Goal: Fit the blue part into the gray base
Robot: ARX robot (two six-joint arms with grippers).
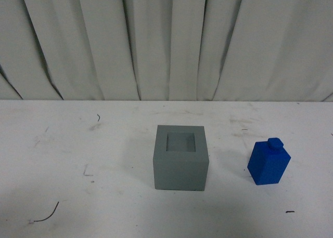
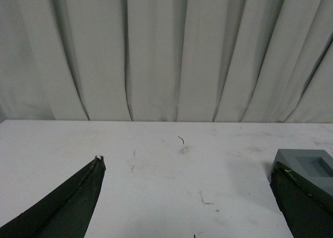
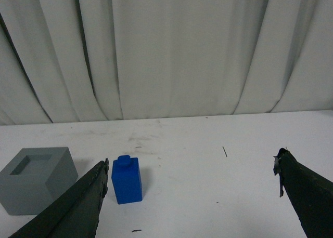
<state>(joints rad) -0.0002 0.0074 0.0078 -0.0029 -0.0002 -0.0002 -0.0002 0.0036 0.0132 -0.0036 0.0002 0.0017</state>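
The small bright blue rectangular block [image 1: 269, 164] stands upright on the white tabletop [image 1: 78, 144], to the right of the matte gray cube [image 1: 181, 157] and apart from it, with bare table between them. Taller than wide, the blue block carries a small round stud on top and is turned so that one corner faces the front camera. The gray cube is the larger of the two, and the square recess in its top face lies open; its floor is in shadow and hard to read.

In the left wrist view only part of the gray cube [image 2: 307, 168] shows, cut off by the picture's edge and partly covered by a dark finger [image 2: 302, 201]. In the right wrist view one dark finger [image 3: 78, 201] overlaps the cube's [image 3: 36, 178] lower corner, and the blue block [image 3: 127, 181] stands clear just beside that fingertip.

The left gripper [image 2: 187, 165] is spread wide above the table and grips nothing. The right gripper [image 3: 191, 160] is likewise spread wide with nothing in its grasp.

A pale pleated curtain [image 1: 156, 40] closes off the back of the table. A thin dark scrap of wire [image 1: 47, 213] lies near the front left, and the tabletop bears faint scuffs.
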